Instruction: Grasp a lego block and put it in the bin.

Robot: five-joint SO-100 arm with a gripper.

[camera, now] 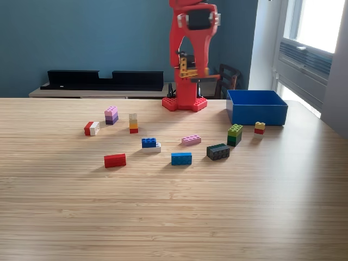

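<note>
Seen in the exterior view, swept from its left to its right. At the far left of the wooden counter (163, 217), a red-and-white block (92, 128); at its 2 o'clock, a purple stacked block (111, 115). Toward 5 o'clock from there, a flat red block (115, 160). Next along, a thin tower of pale, yellow and red pieces (133, 123), then a blue block on a white one (150, 144), touching. Further right, a blue block (181, 158), a pink block (191, 140) at its 1 o'clock, a dark block (218, 151), a green stack (235, 134) and a small yellow-over-red block (260, 128).

Behind the row, at 12 o'clock from the pink block, the red arm (187, 54) on its studded base, top cut off by the frame edge. Fingers (187, 68) folded in against the arm body, partly hidden by yellow and dark parts; cannot tell whether released or clenched.

At far right, the bin (256, 106), open, blue, standing on the counter at 12 o'clock from the yellow-over-red block; inside hidden by the near wall. No readable writing anywhere.

Beyond the counter, a long black shelf unit (103, 79) against a blue wall, a dark chair (228, 76) half hidden behind the arm, and a bright window (318, 24) cut off at the right edge.
</note>
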